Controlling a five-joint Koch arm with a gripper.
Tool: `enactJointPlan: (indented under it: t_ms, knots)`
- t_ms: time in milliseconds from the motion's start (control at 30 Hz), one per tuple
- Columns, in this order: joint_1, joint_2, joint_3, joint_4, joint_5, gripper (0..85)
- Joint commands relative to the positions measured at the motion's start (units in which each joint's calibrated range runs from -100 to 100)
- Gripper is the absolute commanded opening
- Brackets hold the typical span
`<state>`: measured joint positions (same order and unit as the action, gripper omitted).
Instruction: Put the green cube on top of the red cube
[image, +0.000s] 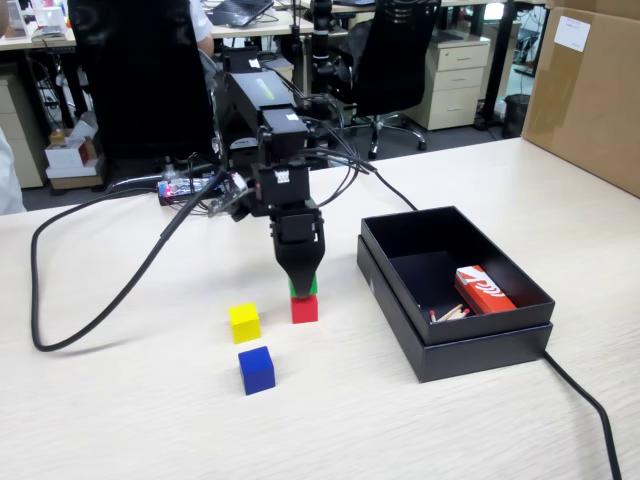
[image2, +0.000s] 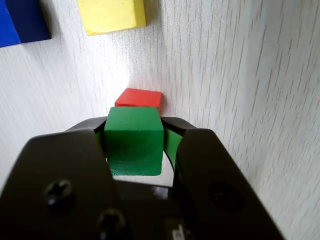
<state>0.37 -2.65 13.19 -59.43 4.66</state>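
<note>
A black robot arm reaches down over a pale wood-grain table (image: 140, 420), its claw (image: 301, 283) pointing straight at the tabletop. The claw is pinching the green cube (image2: 134, 137): in the wrist view the cube sits squarely between the two black jaws, one jaw pressed against each side, with its top face and near face both showing. In the fixed view only a sliver of green cube (image: 308, 287) peeks out beside the tapered claw tip, which covers most of it. Directly under it is the red cube (image: 304, 308), resting on the table; the green one appears to sit on or just above the red one's top, though whether the two touch cannot be told. From the wrist camera the red cube (image2: 139, 98) shows as a small patch just beyond the green cube's far edge, mostly hidden beneath it. To the left of this stack in the fixed view lie a yellow cube (image: 244, 322) and, nearer the camera, a blue cube (image: 256, 369) (both apart from the claw and from each other). To the right stands an open black box (image: 470, 345) holding a red-and-white packet (image: 484, 290). A thick black cable (image: 90, 325) loops across the table on the left.
</note>
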Motion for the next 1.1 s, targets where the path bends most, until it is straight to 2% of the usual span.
enactJointPlan:
  t_ms: [0, 267, 333, 500, 600, 667, 800, 1067]
  knots:
    - [0.0, -1.4, 4.3, 1.8, 0.2, 1.1]
    - [0.0, 0.0, 4.4, 2.8, 0.2, 1.9]
    - [0.2, 0.5, 3.5, 2.8, 0.1, 18.9]
    - [0.3, 0.5, 3.2, 2.8, 0.0, 28.7]
    - [0.4, 0.2, 2.5, 2.7, 0.0, 41.4]
    - [0.5, -0.6, 2.2, 2.8, 0.0, 45.9]
    - [0.6, -6.8, 0.4, 2.8, -0.1, 48.8]
    - [0.6, -28.5, -4.3, 2.8, 0.0, 48.9]
